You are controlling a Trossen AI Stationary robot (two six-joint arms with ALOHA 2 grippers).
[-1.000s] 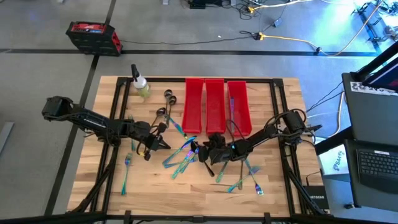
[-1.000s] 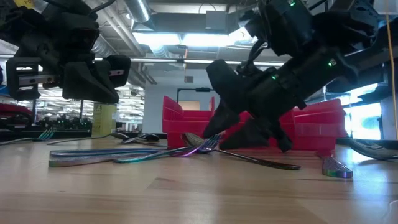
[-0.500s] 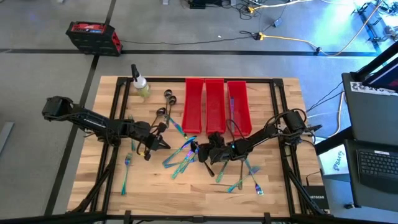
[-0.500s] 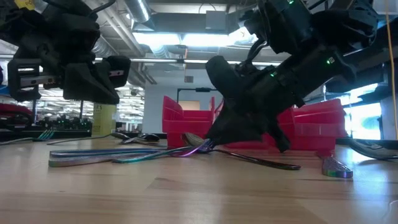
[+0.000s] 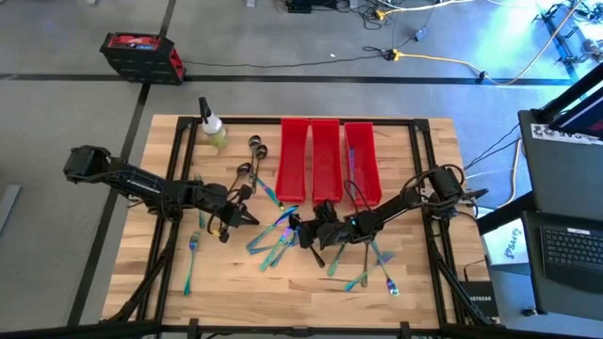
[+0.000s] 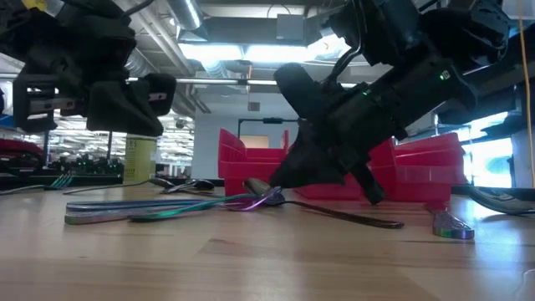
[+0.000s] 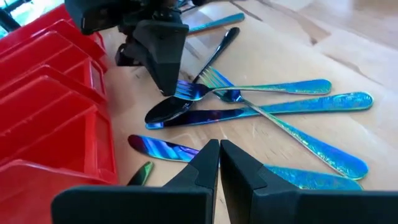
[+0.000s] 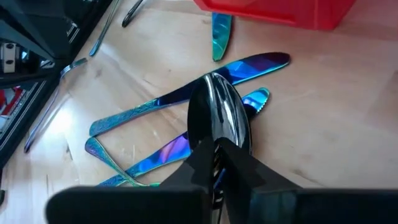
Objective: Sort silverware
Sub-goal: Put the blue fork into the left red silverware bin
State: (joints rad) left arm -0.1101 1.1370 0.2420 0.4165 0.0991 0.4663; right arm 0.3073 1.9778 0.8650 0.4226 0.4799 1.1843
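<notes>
Right gripper is clamping a fork, seemingly by its tines, amid the pile; lifting risks snagging the spoon. Left gripper, fingers together, is hovering nearby.

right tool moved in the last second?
Yes. In the low view the right tool has closed on a fork and lifted slightly, against the fixed red bins. The left tool hangs shut beside the pile.

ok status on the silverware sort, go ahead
Right gripper shut on a fork in the centre pile. Left gripper shut, empty, hovering beside it. Spoon and knives lie tangled underneath.
</notes>
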